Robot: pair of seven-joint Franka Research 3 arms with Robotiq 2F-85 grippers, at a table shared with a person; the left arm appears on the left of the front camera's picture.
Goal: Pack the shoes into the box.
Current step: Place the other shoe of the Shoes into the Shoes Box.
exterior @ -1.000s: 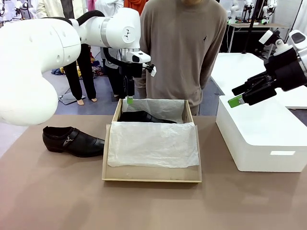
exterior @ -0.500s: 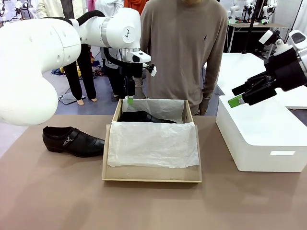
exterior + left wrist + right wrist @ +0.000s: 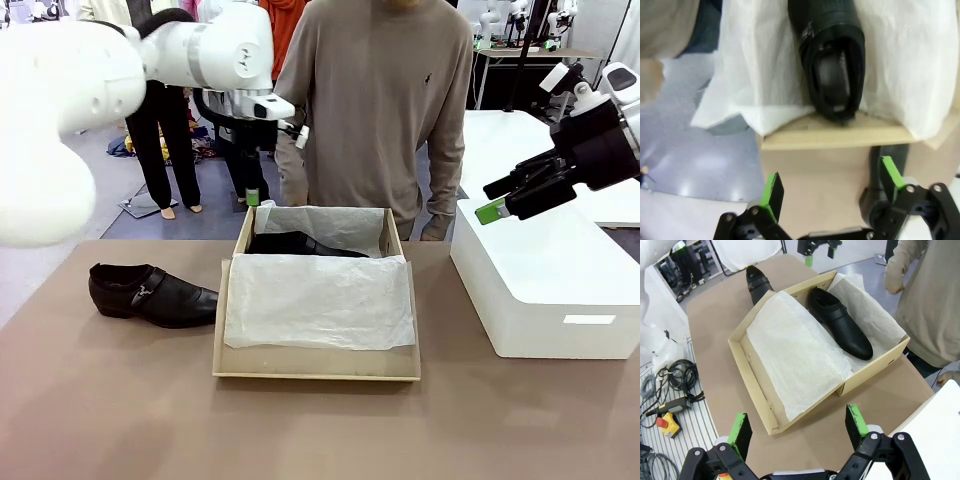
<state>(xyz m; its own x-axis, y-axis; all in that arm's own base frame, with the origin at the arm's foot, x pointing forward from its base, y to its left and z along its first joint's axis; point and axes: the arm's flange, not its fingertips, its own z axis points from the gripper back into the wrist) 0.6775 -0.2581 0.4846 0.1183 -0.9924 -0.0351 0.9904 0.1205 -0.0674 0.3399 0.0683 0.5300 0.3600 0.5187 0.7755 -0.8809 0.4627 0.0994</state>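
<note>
- The left gripper point(image 3: 830, 182), jaws wide and empty, has lifted away from the eleven o'clock corner of the box point(image 3: 315, 375). One shoe point(image 3: 300, 243) lies inside at the twelve o'clock end, so packing looks half done.
- The second shoe point(image 3: 150, 293) waits on the table at the box's nine o'clock.
- The right gripper point(image 3: 492, 200), wide and empty, hovers over the white block point(image 3: 545, 290) at three o'clock.
- Tissue paper point(image 3: 318, 300) covers the box's near half, likely in the way. A person point(image 3: 385, 100) stands at twelve o'clock.
</note>
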